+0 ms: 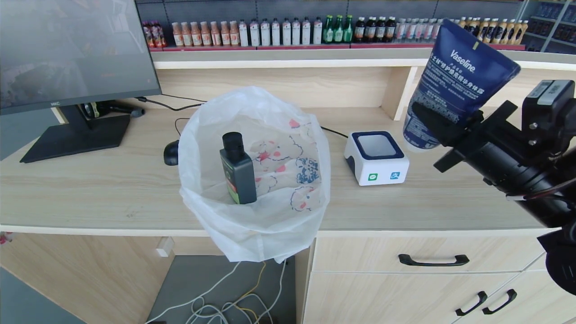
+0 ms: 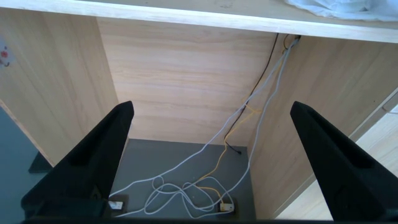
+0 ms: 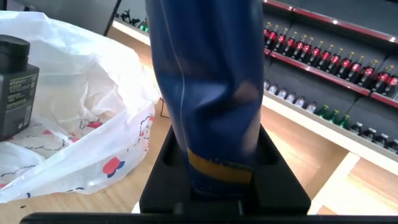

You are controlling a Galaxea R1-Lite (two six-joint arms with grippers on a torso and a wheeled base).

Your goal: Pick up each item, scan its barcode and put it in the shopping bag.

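Wooden shop counter (image 1: 90, 189): above its right side the blue tube (image 1: 459, 76) is pinched at its lower end by the right gripper (image 1: 443, 126), tilted, near the scanner (image 1: 375, 157). Scanning seems the step in hand; next its barcode must face the scanner's window, before the bag (image 1: 292, 216).

The head view looks down on the counter (image 1: 90, 189), sharing the shopping bag (image 1: 256, 234) with the close right wrist view.

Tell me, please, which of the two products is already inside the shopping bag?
The black bottle, standing upright in the white shopping bag. The blue tube is not bagged: the right claw holds it up over the counter.
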